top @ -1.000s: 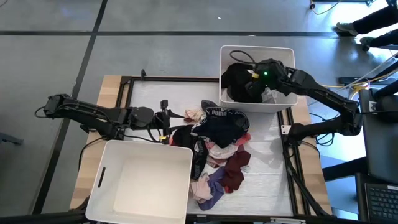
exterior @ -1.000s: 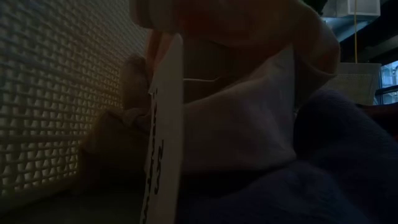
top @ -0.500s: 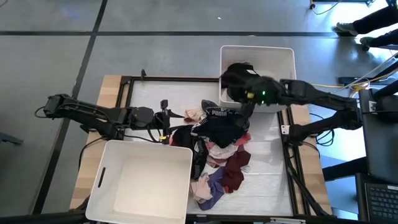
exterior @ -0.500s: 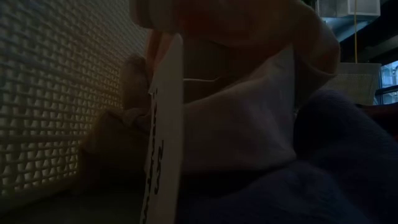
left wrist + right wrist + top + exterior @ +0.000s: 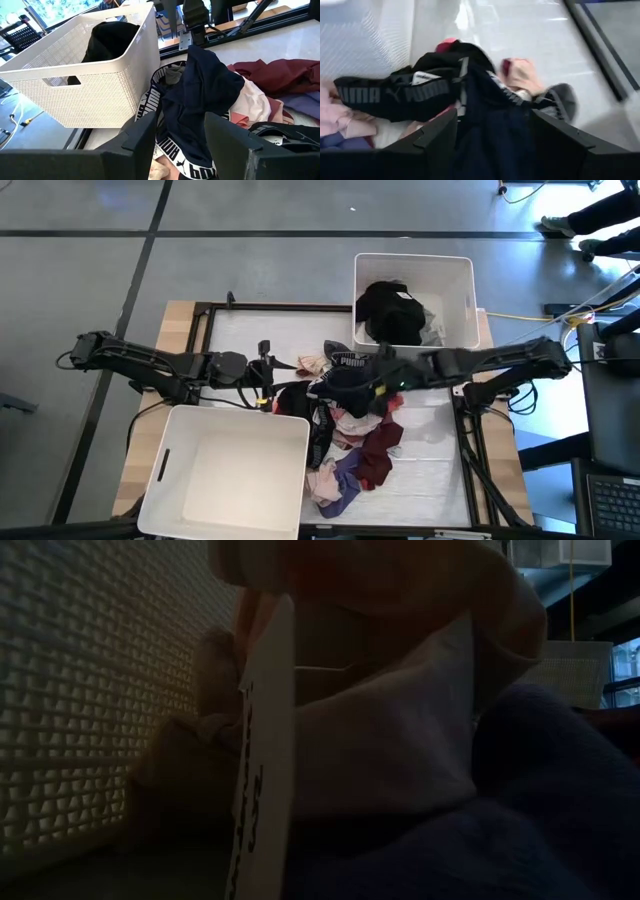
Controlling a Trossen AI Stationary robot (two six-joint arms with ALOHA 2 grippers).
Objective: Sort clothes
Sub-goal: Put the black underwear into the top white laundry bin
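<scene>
High view: clothes (image 5: 350, 415) heaped mid-desk (image 5: 430, 470) between near bin (image 5: 225, 475) and far bin (image 5: 415, 305); bare strip along the desk's right edge. Right tool (image 5: 372, 385) over the heap's top; left tool (image 5: 268, 375) at its left fringe.
Low view: lens blocked by fabric (image 5: 400, 740) and bin mesh (image 5: 100, 690).
Left wrist: left tool (image 5: 180, 137) part open, empty, navy garment (image 5: 200, 95) just ahead; black garment (image 5: 107, 40) in the far bin.
Right wrist: right tool (image 5: 492, 137) part open, directly over navy cloth (image 5: 490, 130)

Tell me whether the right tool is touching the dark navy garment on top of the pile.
Cannot tell. In the high view the right tool overlaps the dark navy garment; its wrist view shows open fingers straddling the cloth, with neither contact nor gap plain.
</scene>
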